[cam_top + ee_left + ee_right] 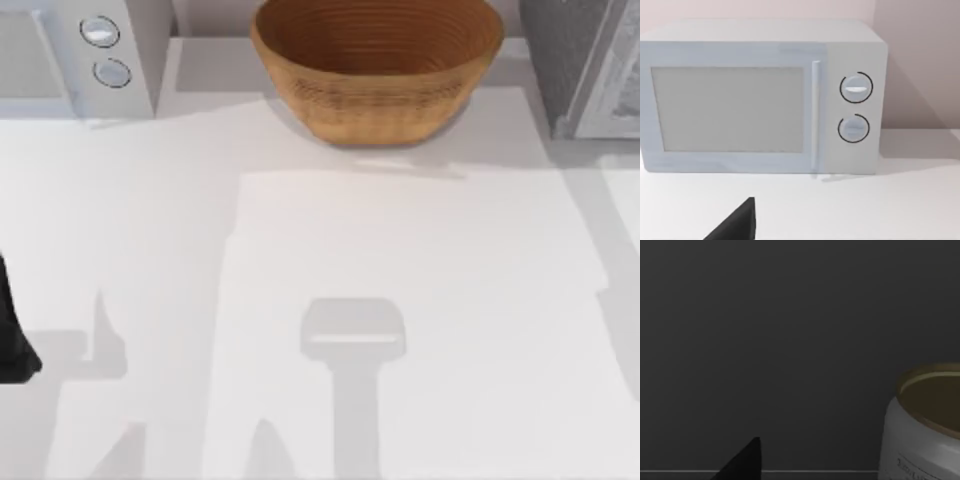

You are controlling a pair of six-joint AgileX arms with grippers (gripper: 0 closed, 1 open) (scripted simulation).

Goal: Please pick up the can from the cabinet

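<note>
The can (pixel 925 430) is white-labelled with a gold rim around its open-looking top. It stands upright inside the dark cabinet (pixel 790 340), in front of the grey back wall. A black part of my right gripper (pixel 742 462) shows low in the right wrist view, apart from the can with a wide gap between them. From above, the cabinet (pixel 585 60) is the grey box at the table's far right corner. My left arm (pixel 12 335) is parked at the left edge, and its gripper (pixel 735 225) faces the microwave.
A white microwave (pixel 75 55) with two dials stands at the back left, its door (pixel 730 110) shut. A brown woven basket (pixel 375 65) sits at the back middle. The white tabletop (pixel 400 280) stretches in front of them.
</note>
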